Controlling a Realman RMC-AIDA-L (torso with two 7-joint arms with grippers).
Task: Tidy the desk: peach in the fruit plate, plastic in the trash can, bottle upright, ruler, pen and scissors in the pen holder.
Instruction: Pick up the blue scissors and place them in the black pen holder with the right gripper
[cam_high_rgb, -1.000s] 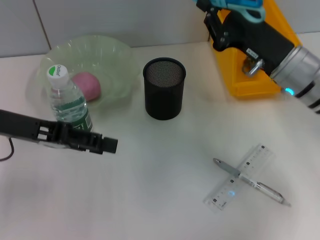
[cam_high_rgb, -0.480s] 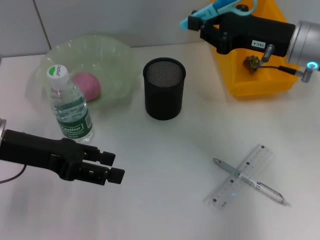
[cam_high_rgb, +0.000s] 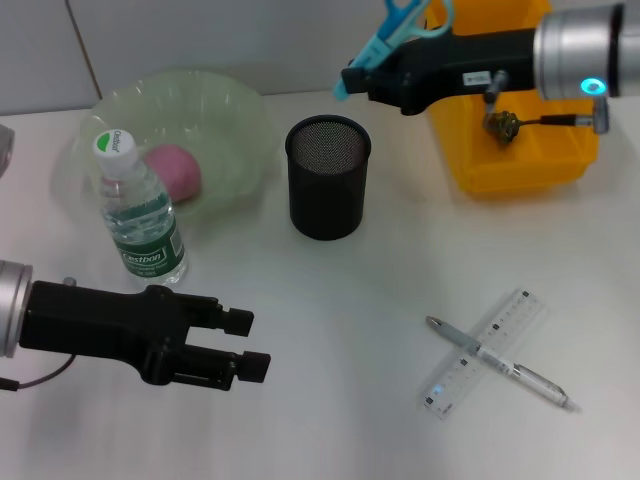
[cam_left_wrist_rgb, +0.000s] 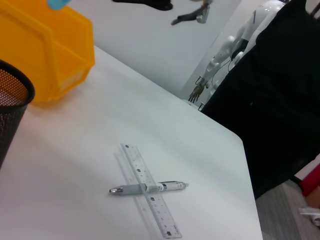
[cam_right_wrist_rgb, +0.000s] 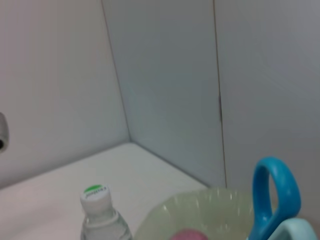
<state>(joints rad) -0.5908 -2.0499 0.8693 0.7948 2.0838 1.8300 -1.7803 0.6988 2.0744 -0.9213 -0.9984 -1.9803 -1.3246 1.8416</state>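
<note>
One item is in hand — the scissors, clamped by the right gripper just behind the pen holder; blades should be centred over its mouth before release. Left gripper: parted, empty.

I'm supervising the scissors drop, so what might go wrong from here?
1. The right tool holds the scissors beside the pen holder, not above it; released now, they would likely miss.
2. The left tool hangs low near the bottle and might topple it.
</note>
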